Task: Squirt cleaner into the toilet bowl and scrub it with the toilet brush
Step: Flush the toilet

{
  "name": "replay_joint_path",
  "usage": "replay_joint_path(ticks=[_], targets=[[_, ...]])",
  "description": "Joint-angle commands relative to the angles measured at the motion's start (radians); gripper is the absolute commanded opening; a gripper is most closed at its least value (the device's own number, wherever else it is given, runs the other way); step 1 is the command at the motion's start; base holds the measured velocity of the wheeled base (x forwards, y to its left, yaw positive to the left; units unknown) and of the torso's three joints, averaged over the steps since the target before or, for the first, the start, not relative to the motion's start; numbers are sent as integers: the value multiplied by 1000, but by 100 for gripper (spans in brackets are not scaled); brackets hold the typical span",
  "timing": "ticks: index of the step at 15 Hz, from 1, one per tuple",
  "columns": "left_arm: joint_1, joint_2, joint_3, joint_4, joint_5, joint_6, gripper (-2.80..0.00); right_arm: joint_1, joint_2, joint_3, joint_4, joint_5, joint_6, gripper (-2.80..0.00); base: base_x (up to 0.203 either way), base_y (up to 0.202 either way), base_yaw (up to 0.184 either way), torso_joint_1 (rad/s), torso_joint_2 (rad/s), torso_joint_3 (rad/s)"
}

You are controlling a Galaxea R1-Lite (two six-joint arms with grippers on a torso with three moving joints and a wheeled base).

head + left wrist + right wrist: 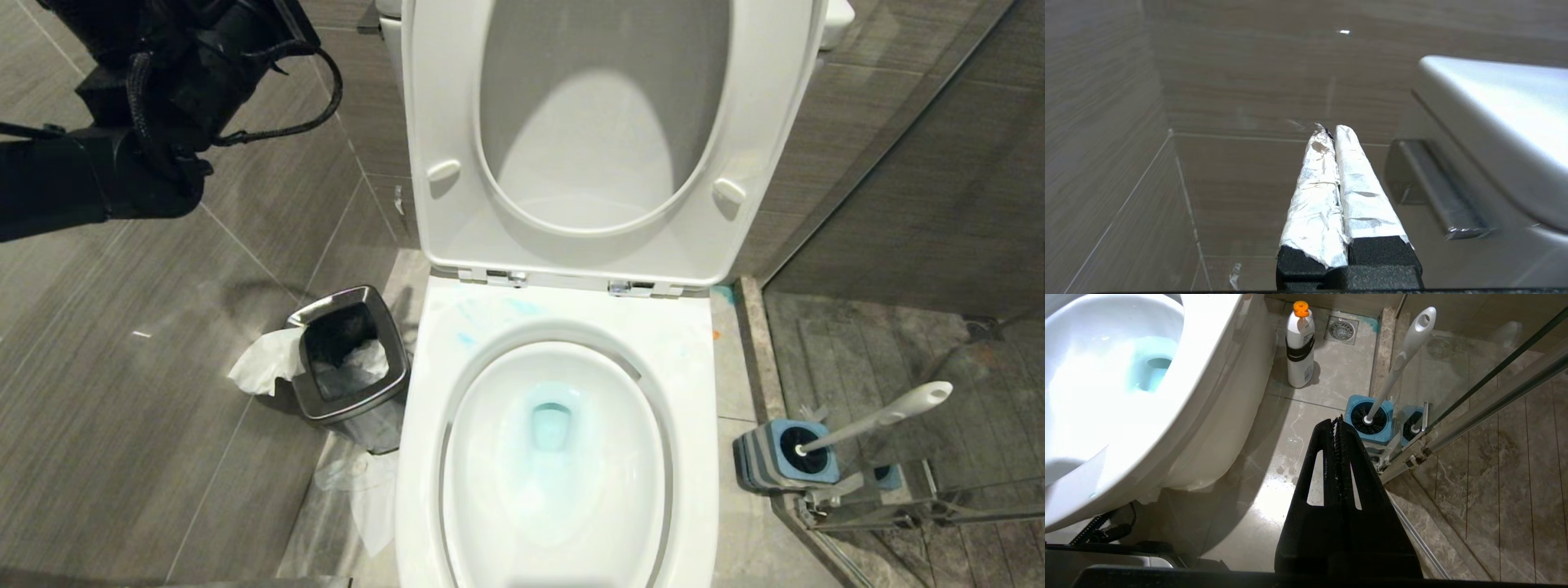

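Observation:
The white toilet bowl (555,457) stands open, seat and lid up, and its water (551,429) is tinted pale blue by the cleaner. Thin blue smears (490,314) mark the rim. The toilet brush (882,418) leans in its blue-grey holder (784,457) on the floor right of the toilet. My left arm (147,122) is raised at the upper left. Its left gripper (1331,132), with white-wrapped fingers, is shut and empty, facing the tiled wall. My right gripper (1337,420) is shut and empty, well above the floor, back from the holder (1370,418).
A steel waste bin (351,355) with tissue (261,363) hanging out stands left of the toilet. A white bottle with an orange cap (1299,347) is on the floor beside the toilet, near a floor drain (1341,330). A glass shower door (939,490) borders the holder.

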State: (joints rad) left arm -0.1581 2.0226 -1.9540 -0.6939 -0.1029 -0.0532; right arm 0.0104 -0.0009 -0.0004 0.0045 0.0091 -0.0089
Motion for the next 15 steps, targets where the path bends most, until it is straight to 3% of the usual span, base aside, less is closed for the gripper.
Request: replay_joint_path(ticks=[1,4,15], targets=[[-2,-53,8,6,-4,-2,-280,0,1,-1,0,2,0,-280,0,0,0,0,0,0],[-27,-112,71,81,-5,-2,-280,0,1,0,0,1,0,-280,0,0,0,0,0,0],[-150,-100,132,82,10,35,-280,0,1,0,0,2,0,-280,0,0,0,0,0,0]])
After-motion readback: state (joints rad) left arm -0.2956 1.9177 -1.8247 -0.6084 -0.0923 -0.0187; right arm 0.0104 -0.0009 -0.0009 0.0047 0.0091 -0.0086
